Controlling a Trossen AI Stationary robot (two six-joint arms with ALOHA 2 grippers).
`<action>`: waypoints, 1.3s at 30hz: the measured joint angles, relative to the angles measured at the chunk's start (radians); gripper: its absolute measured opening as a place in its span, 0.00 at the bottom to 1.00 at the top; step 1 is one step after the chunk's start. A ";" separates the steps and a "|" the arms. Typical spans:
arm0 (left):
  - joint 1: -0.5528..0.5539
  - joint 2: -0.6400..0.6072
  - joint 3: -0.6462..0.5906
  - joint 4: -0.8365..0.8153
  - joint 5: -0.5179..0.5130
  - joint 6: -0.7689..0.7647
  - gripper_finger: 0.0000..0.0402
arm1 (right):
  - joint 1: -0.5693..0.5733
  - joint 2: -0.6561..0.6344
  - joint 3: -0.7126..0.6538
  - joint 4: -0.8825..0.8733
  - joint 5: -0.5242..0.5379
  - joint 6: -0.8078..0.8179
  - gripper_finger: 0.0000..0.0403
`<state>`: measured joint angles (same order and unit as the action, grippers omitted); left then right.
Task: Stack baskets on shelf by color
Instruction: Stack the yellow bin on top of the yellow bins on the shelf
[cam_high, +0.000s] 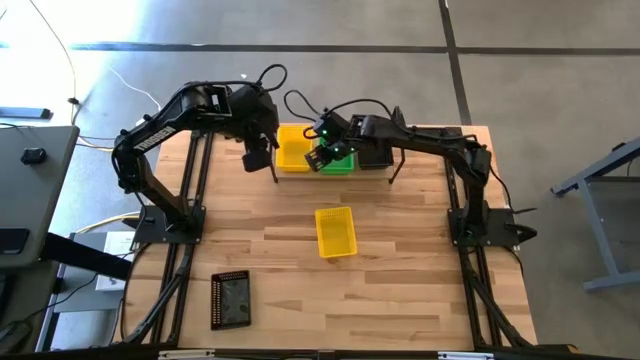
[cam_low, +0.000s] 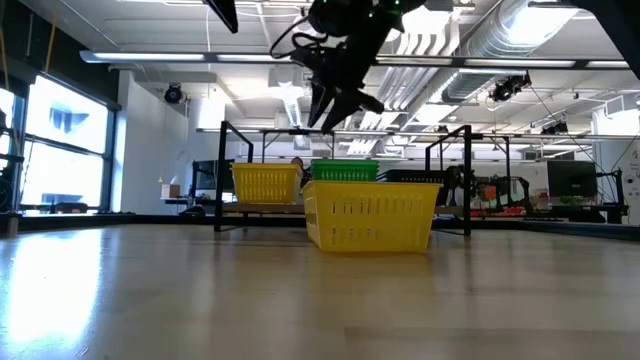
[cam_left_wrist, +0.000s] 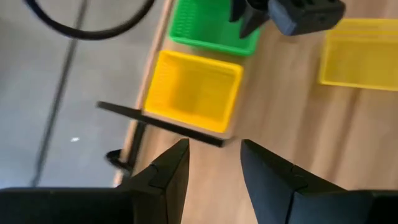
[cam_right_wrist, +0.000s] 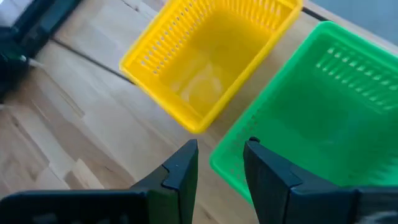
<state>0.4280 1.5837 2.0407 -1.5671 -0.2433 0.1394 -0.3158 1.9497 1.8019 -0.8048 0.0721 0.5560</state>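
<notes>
The shelf (cam_low: 268, 208) stands along the table's far edge. On it sit a yellow basket (cam_high: 293, 148) at the left, a green basket (cam_high: 340, 162) beside it, and something dark (cam_high: 375, 156) to the right. Another yellow basket (cam_high: 335, 231) rests on its base mid-table. My right gripper (cam_right_wrist: 221, 146) hovers open above the green basket's (cam_right_wrist: 323, 99) left corner, well clear of it in the low view (cam_low: 335, 100). My left gripper (cam_left_wrist: 214, 146) hangs open above the shelf's left end, beside the yellow basket (cam_left_wrist: 193, 90).
A black rectangular mesh object (cam_high: 230, 299) lies near the table's near-left corner. Thin black upright frames (cam_low: 222, 170) close both ends of the shelf. Bare wood lies left and right of the middle yellow basket (cam_low: 370, 212).
</notes>
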 joint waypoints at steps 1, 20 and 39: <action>-0.003 0.000 0.000 -0.001 0.020 -0.005 0.33 | 0.008 -0.005 0.000 -0.011 0.016 -0.007 0.28; -0.186 0.000 0.000 0.051 0.086 -0.054 0.33 | 0.042 -0.167 0.000 -0.287 0.217 -0.034 0.28; -0.330 0.080 0.000 0.108 0.102 -0.299 0.37 | 0.042 -0.468 0.000 -0.400 0.258 -0.146 0.28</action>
<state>0.0981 1.6638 2.0407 -1.4590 -0.1414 -0.1597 -0.2741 1.4818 1.8015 -1.2049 0.3302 0.4098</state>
